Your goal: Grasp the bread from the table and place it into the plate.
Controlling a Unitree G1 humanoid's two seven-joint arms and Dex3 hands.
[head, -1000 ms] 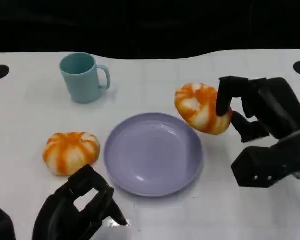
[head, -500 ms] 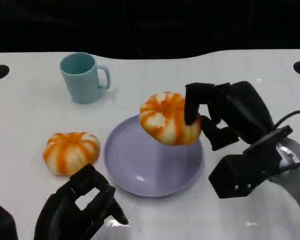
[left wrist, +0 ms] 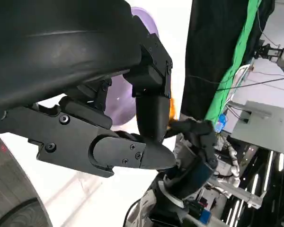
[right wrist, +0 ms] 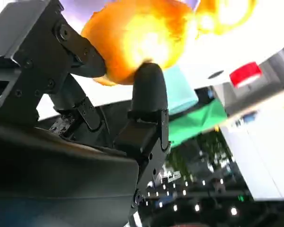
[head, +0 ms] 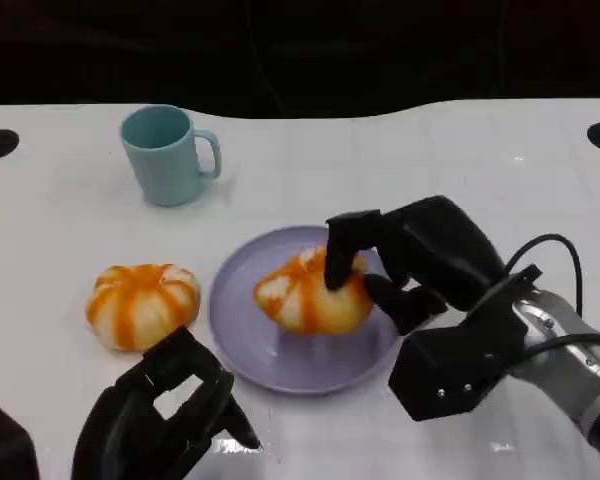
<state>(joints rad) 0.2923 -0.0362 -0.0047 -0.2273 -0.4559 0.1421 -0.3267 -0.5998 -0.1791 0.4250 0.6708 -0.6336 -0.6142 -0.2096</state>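
While the right robot hand (head: 400,265) grips an orange-and-white striped bread (head: 310,292), that bread sits low over the lavender plate (head: 270,355), inside its rim and roughly over the middle of the dish; from the head view it looks to be touching the plate's floor, though I cannot tell for certain. One black finger (head: 342,250) curls over the top of the bread and others press its right side. In the right wrist view the same bread (right wrist: 137,38) fills the space between the dark fingers (right wrist: 149,90), clamped from both sides, with the teal mug (right wrist: 182,92) blurred beyond it.

Near the front edge of the white worktop (head: 480,160), the left robot hand (head: 165,410) holds nothing. Its fingers are bent forward with small gaps between them, and they touch no object. The left wrist view shows this hand's black shell and fingers (left wrist: 149,113) close up, with part of the plate (left wrist: 120,101) behind them and the right robot hand (left wrist: 194,137) further off.

A second striped bread (head: 142,303) lies on the worktop just left of the plate, apart from its rim and from the left robot hand. The teal mug (head: 165,155) stands upright at the far left, handle pointing right, well apart from the plate; nothing can be made out inside it. The plate carries only the gripped bread.
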